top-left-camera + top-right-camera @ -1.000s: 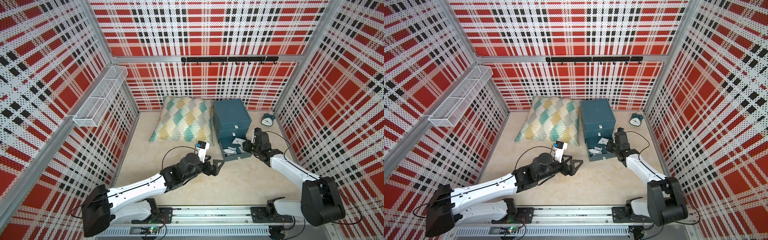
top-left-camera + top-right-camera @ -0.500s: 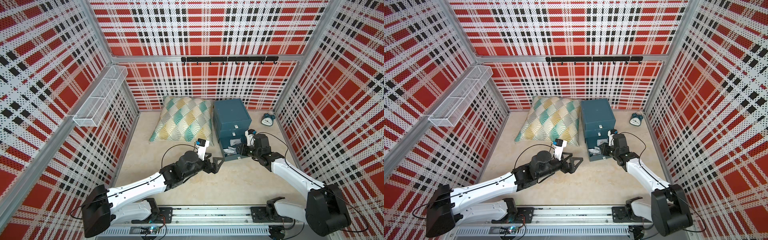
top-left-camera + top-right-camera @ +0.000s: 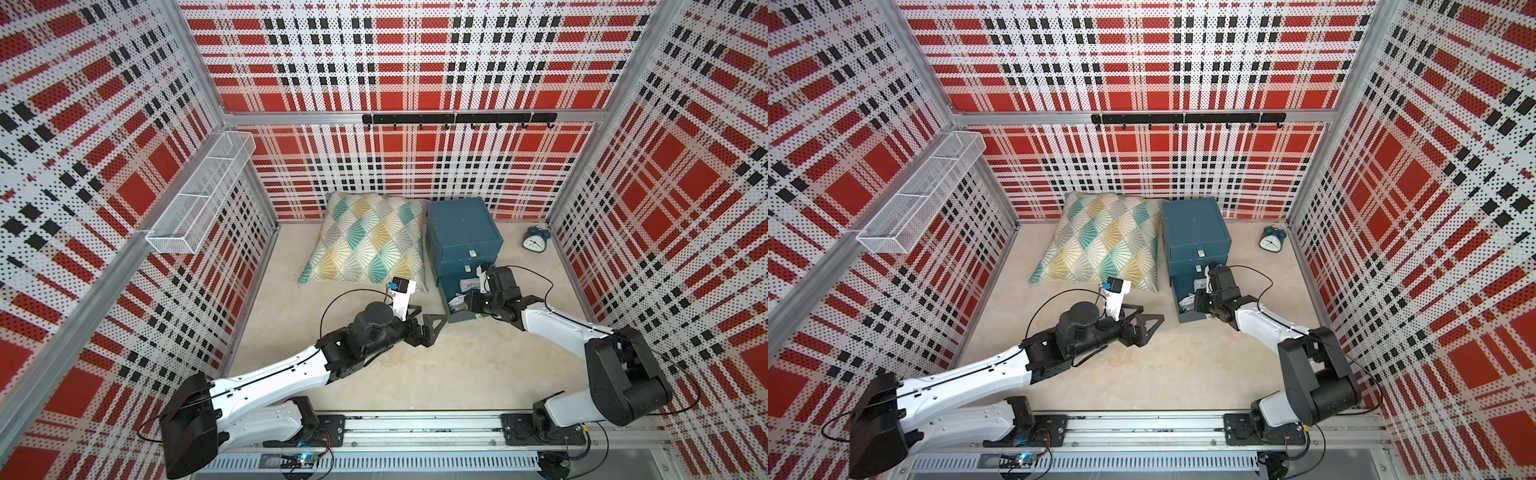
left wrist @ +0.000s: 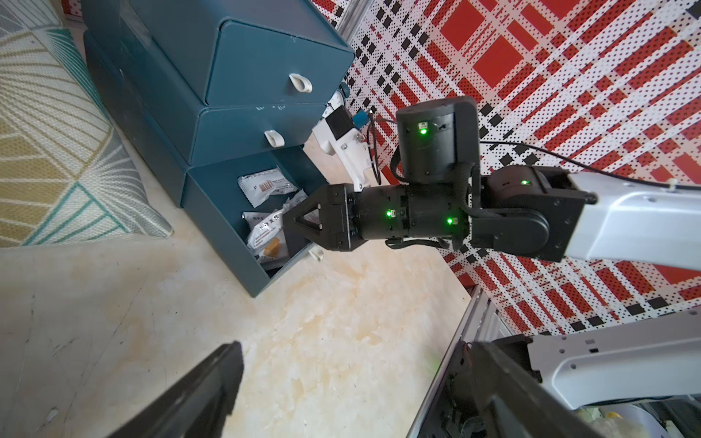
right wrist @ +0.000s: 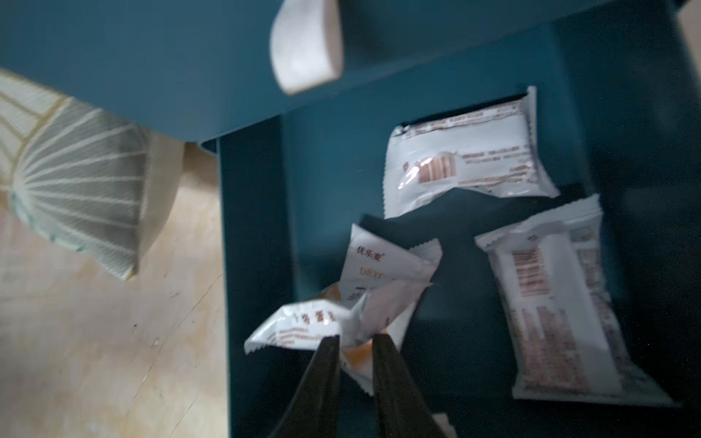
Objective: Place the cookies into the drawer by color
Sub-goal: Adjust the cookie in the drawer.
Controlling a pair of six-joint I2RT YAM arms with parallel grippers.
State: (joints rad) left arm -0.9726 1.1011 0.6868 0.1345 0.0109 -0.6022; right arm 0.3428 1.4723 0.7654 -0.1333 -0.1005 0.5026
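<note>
The right gripper (image 5: 356,337) reaches into the pulled-out bottom drawer (image 4: 227,235) of the teal drawer chest (image 3: 459,226). Its jaws are nearly together, and a fold of a crumpled white packet (image 5: 379,273) sits between the tips, so it seems to be pinched. Two more white packets (image 5: 466,155) (image 5: 557,314) lie flat further ahead of the tips and apart from them. I cannot tell whether the packet is being lifted or set down. In both cases I judge it best to keep the tips inside the drawer walls and hold only this one wrapper. The gripper should travel low enough to stay under the middle drawer's white handle (image 5: 307,49), which hangs ahead of the tips. When it leaves, it should go straight back, so that the neighbours are not dragged. The left gripper (image 3: 426,326) is spread fully and holds nothing; the bottom drawer is just ahead of it. A second ago the right gripper was already at the right edge of the open drawer. Now it is further in, with narrower jaws. The left arm has hardly moved.
</note>
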